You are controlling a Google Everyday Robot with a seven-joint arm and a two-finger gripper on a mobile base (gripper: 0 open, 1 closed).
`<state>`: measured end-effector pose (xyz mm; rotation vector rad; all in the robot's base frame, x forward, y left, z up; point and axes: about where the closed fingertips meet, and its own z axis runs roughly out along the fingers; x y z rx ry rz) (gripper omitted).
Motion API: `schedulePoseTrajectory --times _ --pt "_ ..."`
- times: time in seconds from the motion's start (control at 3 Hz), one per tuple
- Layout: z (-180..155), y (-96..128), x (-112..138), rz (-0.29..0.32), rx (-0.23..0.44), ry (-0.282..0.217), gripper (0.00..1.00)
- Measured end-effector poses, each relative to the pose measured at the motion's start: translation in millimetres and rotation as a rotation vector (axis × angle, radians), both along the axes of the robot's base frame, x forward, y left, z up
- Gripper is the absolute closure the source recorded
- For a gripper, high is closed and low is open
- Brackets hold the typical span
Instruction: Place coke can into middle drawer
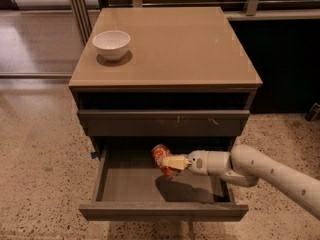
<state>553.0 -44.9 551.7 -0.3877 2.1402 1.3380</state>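
Note:
The coke can point(161, 156) is red-orange and tilted, held low inside the open middle drawer point(130, 184), toward the back of its grey floor. My gripper point(172, 162) reaches in from the right on a white arm and is shut on the can. Its pale fingers point(176, 161) cover the can's right side. The can's shadow falls on the drawer floor just below it. I cannot tell whether the can touches the floor.
A white bowl point(111, 44) stands on the cabinet top point(185, 44) at the back left. The closed drawer front point(163, 122) with small pale scuff marks sits above the open drawer. Speckled floor surrounds the cabinet; a dark wall stands to the right.

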Motion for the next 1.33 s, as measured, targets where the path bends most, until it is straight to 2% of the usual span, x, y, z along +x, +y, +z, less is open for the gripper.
schedulePoseTrajectory --times 0.67,1.0,1.33 --pt "-84.8 -7.4 15.5 -0.031 -0.149 0.155 1.00" --pt "-115.5 -11.9 20.7 -0.047 -0.202 0.214 0.84" --pt "-119.1 -12.6 20.6 -0.048 -0.210 0.222 0.61"
